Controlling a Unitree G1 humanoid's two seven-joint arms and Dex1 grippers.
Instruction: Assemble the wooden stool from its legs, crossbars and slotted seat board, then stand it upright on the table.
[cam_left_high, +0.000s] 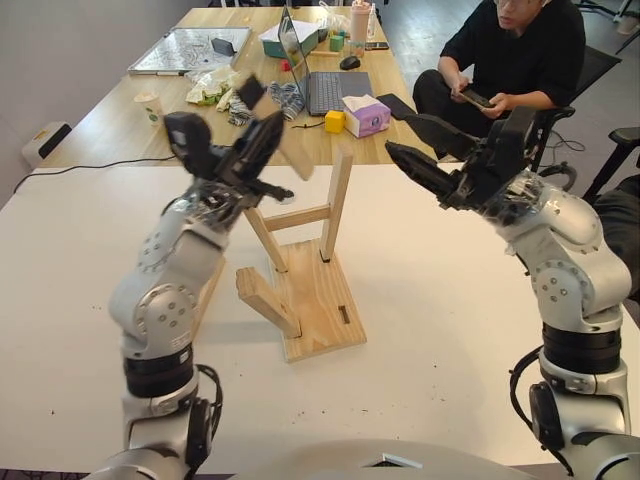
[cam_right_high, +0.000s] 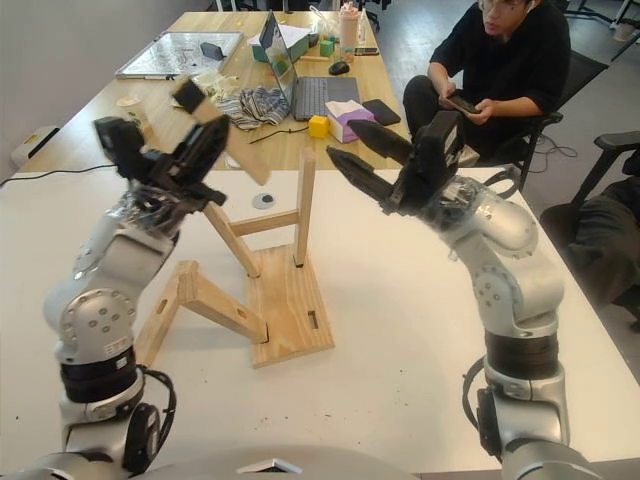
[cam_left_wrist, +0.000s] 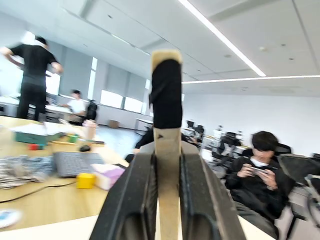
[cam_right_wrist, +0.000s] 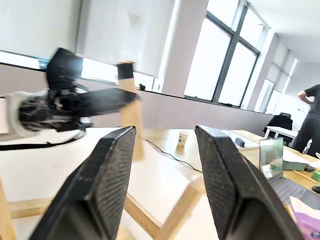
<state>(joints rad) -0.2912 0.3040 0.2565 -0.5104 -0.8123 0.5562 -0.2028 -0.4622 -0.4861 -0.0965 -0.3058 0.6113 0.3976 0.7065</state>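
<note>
The left jaws are black, and the stool crossbar (cam_left_wrist: 166, 145) clamped between them is pale, unpainted wood with a black band wrapped near its far end. The right jaws are matte black too, on a silver-grey arm (cam_left_high: 560, 250). Below and between the two sets of jaws, the slotted seat board (cam_left_high: 320, 310), its fitted legs (cam_left_high: 337, 205) and the other crossbar (cam_left_high: 297, 217) show the same light honey wood with fine grain lines, on a plain white counter (cam_left_high: 450, 330). Beyond the jaws lie a yellow cube (cam_left_high: 334, 121), a pink-and-lilac tissue box (cam_left_high: 366, 116) and a black-and-white striped cloth (cam_left_high: 288, 97).
</note>
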